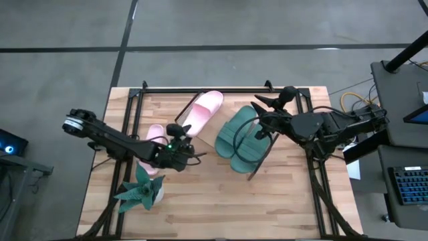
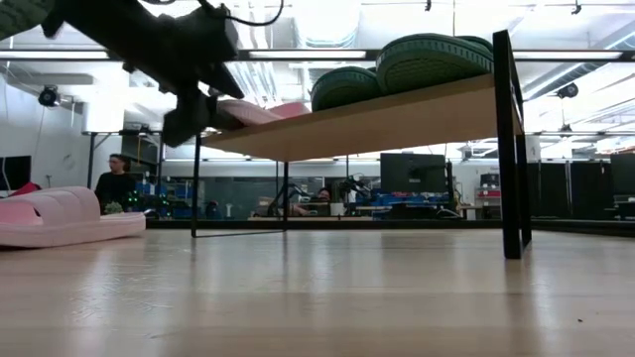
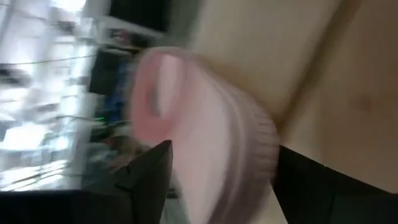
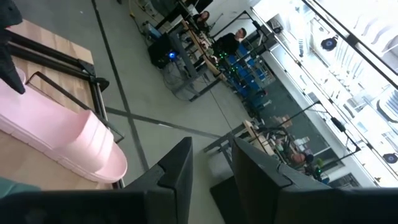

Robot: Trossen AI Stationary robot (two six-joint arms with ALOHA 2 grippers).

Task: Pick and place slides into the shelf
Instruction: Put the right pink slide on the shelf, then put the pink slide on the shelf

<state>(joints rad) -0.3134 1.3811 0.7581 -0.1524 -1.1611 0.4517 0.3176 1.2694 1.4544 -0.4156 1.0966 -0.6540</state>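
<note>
Looking down from above, the left gripper [image 1: 179,134] is sitting at the heel of the pink slide [image 1: 204,112] on the shelf [image 1: 264,155], its long axis running away from the fingers. In the left wrist view, the fingers [image 3: 149,177] are straddling it, partly open.

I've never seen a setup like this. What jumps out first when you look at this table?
Two dark green slides lie side by side on a low wooden shelf at mid-table, with one pink slide at its far end. The left gripper is partly open at that slide's heel, while another pink slide lies on the table. A leafy toy plant stands near the front left.
</note>
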